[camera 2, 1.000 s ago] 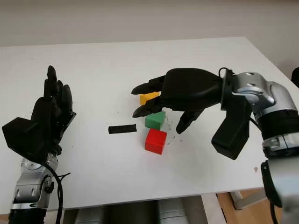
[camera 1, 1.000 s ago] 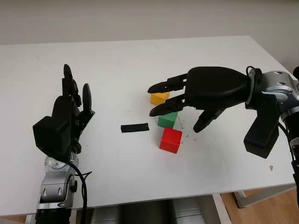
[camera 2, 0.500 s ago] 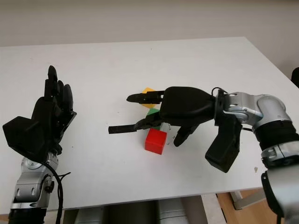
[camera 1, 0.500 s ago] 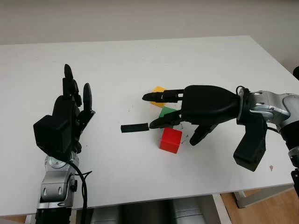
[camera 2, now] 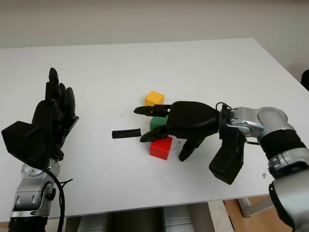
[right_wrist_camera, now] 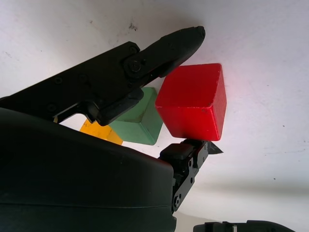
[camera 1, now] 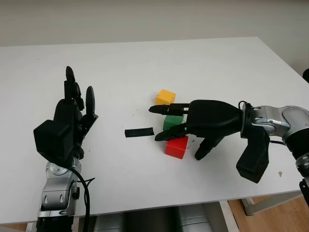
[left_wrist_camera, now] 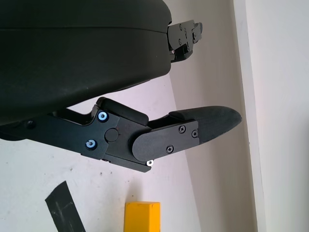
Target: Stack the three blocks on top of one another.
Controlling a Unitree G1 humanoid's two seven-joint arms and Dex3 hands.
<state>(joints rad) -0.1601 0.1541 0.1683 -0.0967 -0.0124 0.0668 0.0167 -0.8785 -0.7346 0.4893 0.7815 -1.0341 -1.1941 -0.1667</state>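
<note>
White table (camera 1: 145,63); right hand (camera 1: 190,126) partly hides green block (camera 1: 172,122).

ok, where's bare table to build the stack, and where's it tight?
Bare: between the raised open left hand and the black tape strip, and beyond the yellow block to the far edge. Crowded: green block and red block, with the right hand over them.

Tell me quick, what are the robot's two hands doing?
Left hand: open, raised over the table's left side.
Right hand: open, low over the green block, gripping nothing yet.
</note>
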